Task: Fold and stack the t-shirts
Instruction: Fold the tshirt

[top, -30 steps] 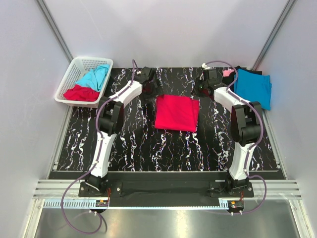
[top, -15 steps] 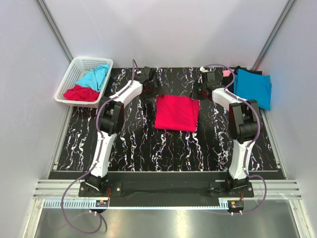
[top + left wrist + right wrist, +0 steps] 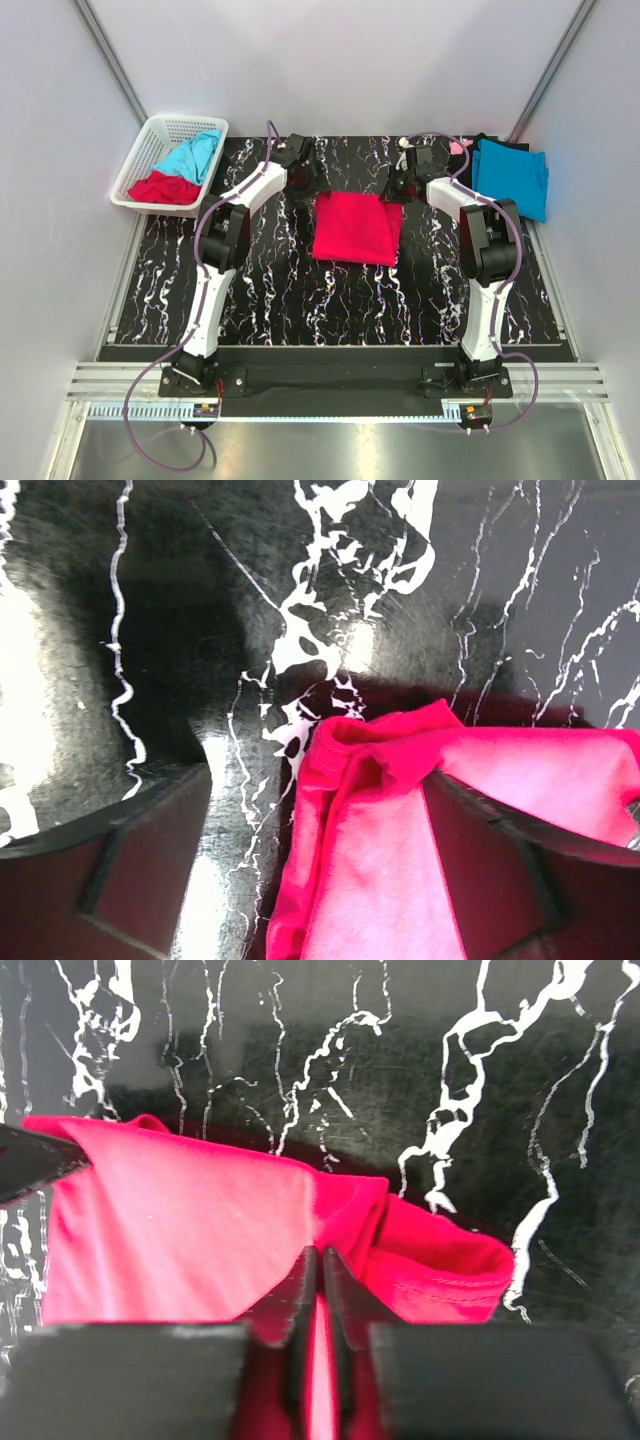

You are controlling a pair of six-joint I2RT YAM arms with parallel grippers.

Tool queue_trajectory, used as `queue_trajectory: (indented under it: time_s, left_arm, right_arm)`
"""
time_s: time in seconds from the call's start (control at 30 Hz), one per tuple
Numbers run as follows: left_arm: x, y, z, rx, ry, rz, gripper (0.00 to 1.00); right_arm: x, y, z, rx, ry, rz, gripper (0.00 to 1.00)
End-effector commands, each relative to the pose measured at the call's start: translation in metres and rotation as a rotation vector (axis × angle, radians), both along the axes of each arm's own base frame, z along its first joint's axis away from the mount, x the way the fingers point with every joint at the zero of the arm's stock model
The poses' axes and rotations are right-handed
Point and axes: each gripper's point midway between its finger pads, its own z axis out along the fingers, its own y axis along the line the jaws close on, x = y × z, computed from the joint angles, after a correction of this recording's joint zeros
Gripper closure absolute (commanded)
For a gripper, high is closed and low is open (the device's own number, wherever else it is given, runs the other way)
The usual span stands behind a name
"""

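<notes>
Right jaws shifted onto red t-shirt (image 3: 357, 228), pinching it, left jaws wide, basket (image 3: 143, 158) aside

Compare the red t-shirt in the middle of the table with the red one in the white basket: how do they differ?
The middle t-shirt is folded into a flat rectangle; the basket t-shirt is a crumpled heap. The middle t-shirt lies on the table; the basket t-shirt shares the white basket with a turquoise shirt. Both are crimson red.
</notes>
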Motion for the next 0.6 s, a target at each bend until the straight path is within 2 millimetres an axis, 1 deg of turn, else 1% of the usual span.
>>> queue_trajectory:
  time_s: [0.0,0.03,0.1,0.13,0.2,0.23,0.27,0.33,0.5,0.53,0.57]
  left_arm:
    - [0.009,-0.012,0.015,-0.063,-0.04,-0.04,0.21]
    - [0.009,-0.013,0.016,-0.068,-0.041,-0.043,0.25]
    - [0.01,-0.015,0.019,-0.076,-0.049,-0.046,0.36]
    - [0.01,-0.017,0.021,-0.084,-0.051,-0.054,0.52]
    - [0.01,-0.017,0.023,-0.09,-0.055,-0.054,0.74]
    - [0.01,-0.018,0.025,-0.097,-0.057,-0.057,0.96]
    - [0.01,-0.019,0.027,-0.102,-0.06,-0.06,1.0]
    - [0.01,-0.023,0.029,-0.118,-0.071,-0.079,1.0]
    - [0.008,-0.025,0.032,-0.133,-0.079,-0.093,1.0]
    - [0.007,-0.026,0.033,-0.135,-0.08,-0.097,1.0]
    - [0.007,-0.026,0.033,-0.134,-0.081,-0.1,1.0]
  right_arm:
    - [0.009,0.013,0.016,0.05,-0.037,0.046,0.92]
    - [0.009,0.014,0.017,0.052,-0.037,0.05,0.99]
    - [0.007,0.013,0.016,0.045,-0.033,0.049,1.0]
    - [0.007,0.012,0.017,0.043,-0.034,0.048,1.0]
    - [0.007,0.01,0.019,0.035,-0.039,0.041,1.0]
    - [0.005,0.01,0.019,0.028,-0.038,0.04,1.0]
    - [0.006,0.007,0.023,0.021,-0.046,0.03,1.0]
    - [0.003,0.005,0.022,0.012,-0.045,0.028,1.0]
    - [-0.002,-0.001,0.031,-0.017,-0.066,-0.002,1.0]
    - [-0.005,-0.003,0.029,-0.029,-0.063,-0.006,1.0]
    - [-0.006,-0.002,0.036,-0.038,-0.081,-0.013,1.0]
